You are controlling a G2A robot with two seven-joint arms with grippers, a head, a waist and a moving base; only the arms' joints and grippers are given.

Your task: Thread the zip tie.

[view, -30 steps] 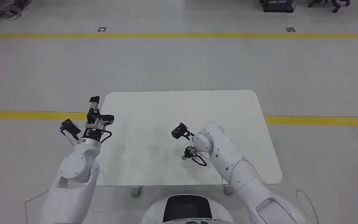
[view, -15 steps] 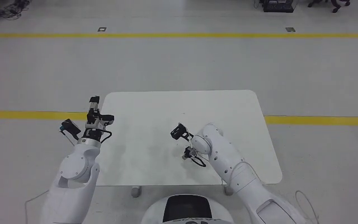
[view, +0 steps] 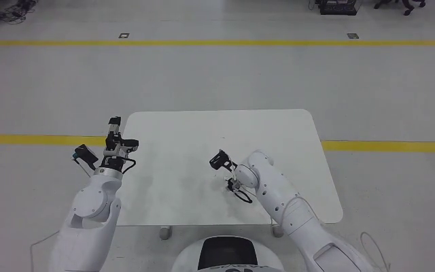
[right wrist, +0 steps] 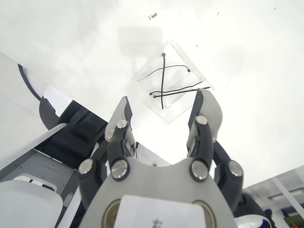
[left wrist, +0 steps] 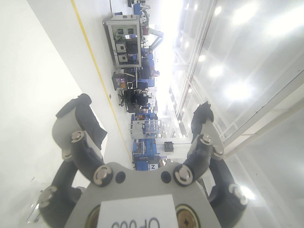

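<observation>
Over the clear tray [right wrist: 177, 112], right hand [right wrist: 162, 98] hung wide open and empty, straddling the black zip ties [right wrist: 163, 79] crossed inside it. It looked lined up to pick one. Left hand [left wrist: 143, 103] sat well apart from the tray, open, empty, pointing forward, probably parked for the threading step.

**Tray rim and tie crossings proving hard to read**

In the right wrist view, the rim of the clear tray [right wrist: 190, 62] is fading into the white worktop [right wrist: 71, 24], so its outline is blurring in places. Where the zip ties [right wrist: 163, 79] are crossing, it is not possible to tell which is lying uppermost. A dark speck [right wrist: 154, 15] beyond the tray is showing too small to name.
</observation>
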